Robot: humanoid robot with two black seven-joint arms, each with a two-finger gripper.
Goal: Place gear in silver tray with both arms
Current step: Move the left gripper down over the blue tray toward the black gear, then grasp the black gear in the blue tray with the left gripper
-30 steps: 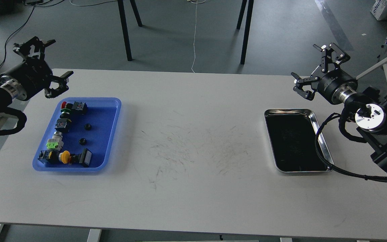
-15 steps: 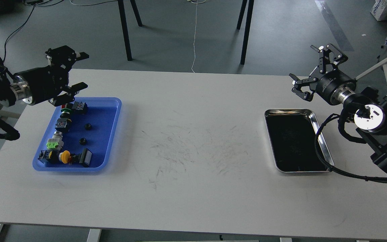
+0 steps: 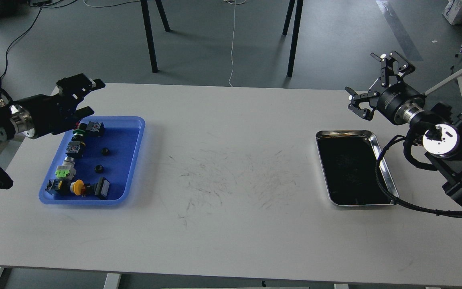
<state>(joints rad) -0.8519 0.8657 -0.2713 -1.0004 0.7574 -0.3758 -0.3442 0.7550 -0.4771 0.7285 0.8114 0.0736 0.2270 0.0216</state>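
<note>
The silver tray (image 3: 376,141) is seen empty at the right of the worktop (image 3: 231,224), near its right edge; a black cable (image 3: 380,176) is draped over the tray's right rim. The parts to be moved are held in a blue tray (image 3: 132,168) at far left, well apart from it; two small black round pieces (image 3: 104,151) lie loose mid-tray, prob. the gear, though too small to be told for sure.

The left gripper (image 3: 84,96) is being moved high above the table near the blue tray's far-left corner, jaws spread, nothing held; the right gripper (image 3: 375,86) is held above the worktop beyond the silver tray, jaws spread, empty.

Risks, as judged: switches are crowded along the blue tray's left side, so neighbours could be knocked or the wrong part pinched; a small round piece could be squeezed out or rolled; the light tray could be dragged by a low approach; the silver tray could be snagged by the cable when the right arm is swung.

Open room: the centre of the worktop is bare, so a hand-over there is favoured.
</note>
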